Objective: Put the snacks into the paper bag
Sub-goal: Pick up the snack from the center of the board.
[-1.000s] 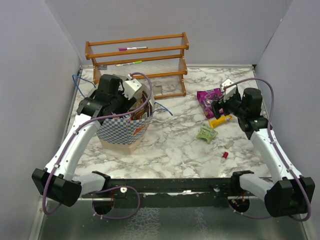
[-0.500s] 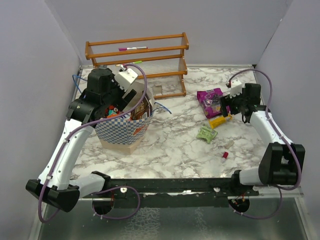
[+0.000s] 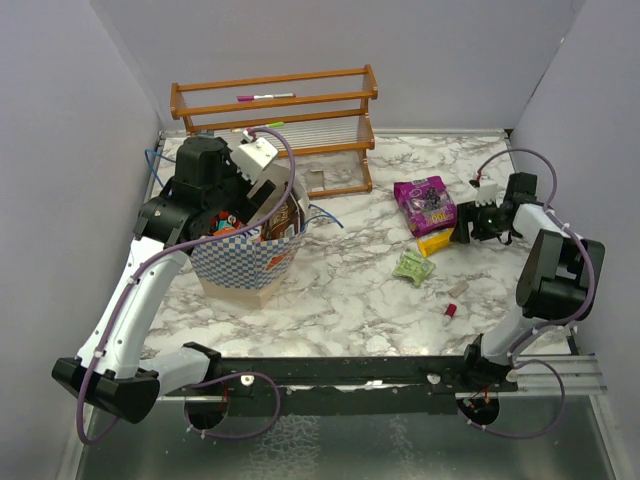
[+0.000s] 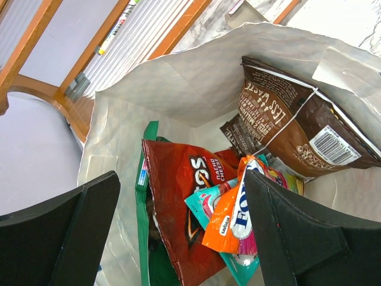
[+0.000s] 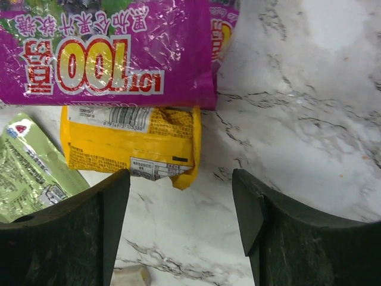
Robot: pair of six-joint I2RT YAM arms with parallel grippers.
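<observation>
The checkered paper bag stands at the left with my left gripper open just above its mouth. In the left wrist view that gripper has nothing between its fingers. Below it in the bag lie the red Doritos, a glossy brown bag, a teal pack, an orange pack and a green packet. On the table at the right lie the magenta pack, a yellow pack and a small light-green one. My right gripper is low beside the yellow pack, open over bare marble.
A wooden rack stands at the back behind the bag. A tiny red-pink cap lies near the front right. The bag's blue string handles trail at the left. Grey walls close in on the table's left, back and right.
My left gripper opened over the bag and drew back up a little. The right arm swung out to the right, off the magenta pack, and its gripper now sits beside the yellow pack, jaws somewhat narrower.
</observation>
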